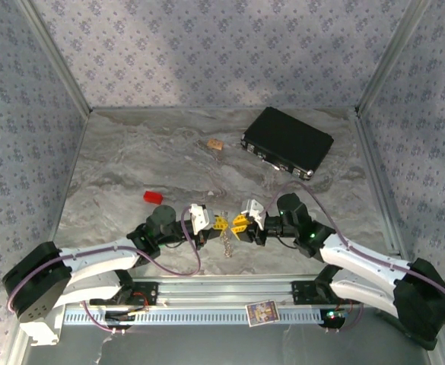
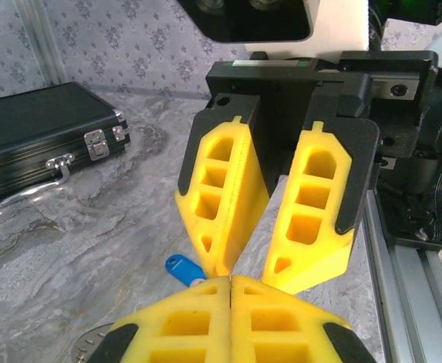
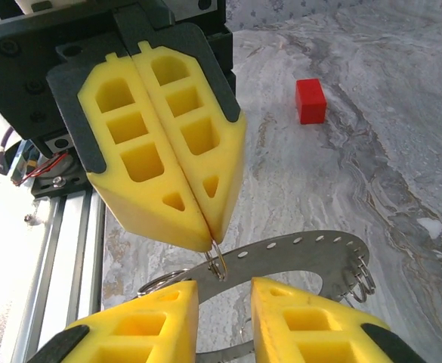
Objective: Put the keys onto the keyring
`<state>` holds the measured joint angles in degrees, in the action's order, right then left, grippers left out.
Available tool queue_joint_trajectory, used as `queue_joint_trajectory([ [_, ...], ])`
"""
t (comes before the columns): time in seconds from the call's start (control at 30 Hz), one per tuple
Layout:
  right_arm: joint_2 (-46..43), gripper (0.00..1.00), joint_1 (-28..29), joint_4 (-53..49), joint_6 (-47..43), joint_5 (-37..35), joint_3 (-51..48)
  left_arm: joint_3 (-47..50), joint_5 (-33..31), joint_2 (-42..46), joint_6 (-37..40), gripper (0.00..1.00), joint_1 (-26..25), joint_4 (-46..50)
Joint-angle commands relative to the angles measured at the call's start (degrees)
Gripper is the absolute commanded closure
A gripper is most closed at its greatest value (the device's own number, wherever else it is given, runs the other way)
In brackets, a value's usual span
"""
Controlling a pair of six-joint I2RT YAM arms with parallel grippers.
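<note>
Two-arm threading step at the tabletop's [image 1: 131,152] near edge. Left gripper [image 3: 211,240] jaws clamped on the keyring [image 3: 296,249] by its wire loop; right gripper [image 3: 224,291] jaws partway open. Next: needs blue key [image 2: 184,268] fed through.

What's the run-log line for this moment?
left gripper: shut, pinching wire loop on keyring | right gripper: open, astride keyring band | blue key: beside left gripper tip
</note>
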<state>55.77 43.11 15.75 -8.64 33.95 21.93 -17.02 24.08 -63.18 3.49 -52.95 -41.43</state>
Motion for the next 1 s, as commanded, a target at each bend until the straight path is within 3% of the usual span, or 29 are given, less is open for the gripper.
queue_joint_trajectory([
  [0.0, 0.82, 0.76, 0.53, 2.23, -1.02, 2.15, 2.21, -0.52, 2.29, -0.24, 0.74, 1.0, -0.31, -3.92],
  [0.2, 2.69, 0.81, 0.83, 3.75, -0.99, 3.15, 2.87, -0.56, 2.38, -0.43, 0.54, 1.0, -0.35, -4.43],
  [0.37, 3.8, 1.0, 1.01, 4.34, -1.21, 3.25, 3.67, -0.82, 1.97, -0.73, 0.47, 1.0, -0.41, -4.32],
  [0.43, 3.53, 1.0, 0.94, 1.65, -2.63, 2.93, 4.39, -1.12, -0.15, -0.25, 0.41, 0.98, -0.45, -3.03],
  [0.57, 2.12, 1.0, 0.77, -6.42, -6.14, 1.1, 6.93, -2.62, -4.31, 2.77, 2.06, 0.57, -0.41, 6.62],
  [0.63, 1.72, 1.0, 0.83, -10.84, -8.19, -0.18, 8.79, -2.84, -5.35, 4.7, 3.88, 0.5, -0.44, 11.2],
  [0.83, 2.47, 1.0, 2.06, -19.95, -12.8, -3.55, 13.28, -4.51, -6.62, 8.36, 8.56, 0.52, -0.37, 23.42],
  [0.97, 4.65, 1.0, 4.01, -25.42, -16.12, -6.1, 17.02, -5.85, -6.24, 7.6, 10.55, 0.59, -0.37, 25.47],
])
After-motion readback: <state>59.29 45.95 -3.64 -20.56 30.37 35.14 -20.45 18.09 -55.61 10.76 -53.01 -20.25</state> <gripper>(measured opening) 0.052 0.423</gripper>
